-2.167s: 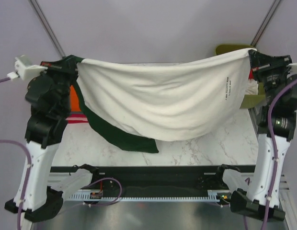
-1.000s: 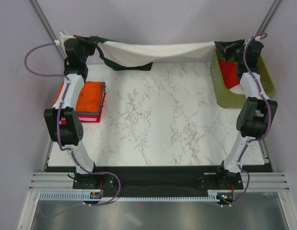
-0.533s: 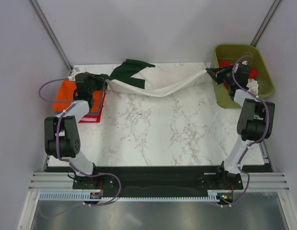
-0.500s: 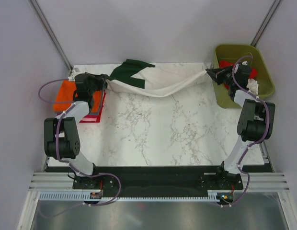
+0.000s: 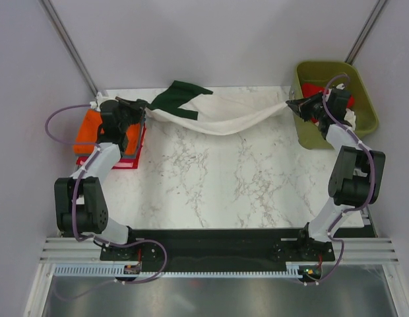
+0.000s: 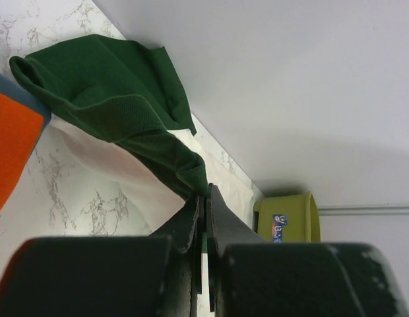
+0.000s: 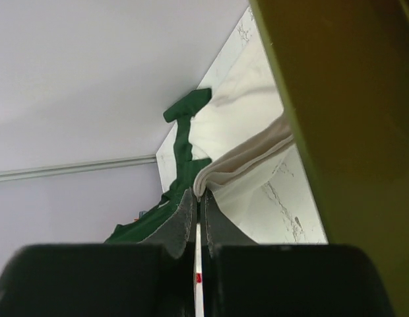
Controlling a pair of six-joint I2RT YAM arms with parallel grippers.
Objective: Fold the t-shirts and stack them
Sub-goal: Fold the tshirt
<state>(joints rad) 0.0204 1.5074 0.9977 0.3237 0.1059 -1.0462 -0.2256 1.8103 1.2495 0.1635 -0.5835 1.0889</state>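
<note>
Cream cotton t-shirt with dark green sleeves (image 5: 221, 113), sagging onto desk (image 5: 211, 185), strung between left end effector (image 5: 134, 104) and right end effector (image 5: 291, 105), both clamped on its fabric.

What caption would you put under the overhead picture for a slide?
Left gripper and right gripper, both shut, hold a cream-and-green t-shirt stretched along the far edge of the marble table.

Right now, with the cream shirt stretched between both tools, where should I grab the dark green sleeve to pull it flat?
Probably its loose far end: the green sleeve lies flopped over the cream shirt, broad and flat there, bunched nearer the left tool. Come down from above with that tool, the nearest one, once it releases, while the right tool holds the other end.
</note>
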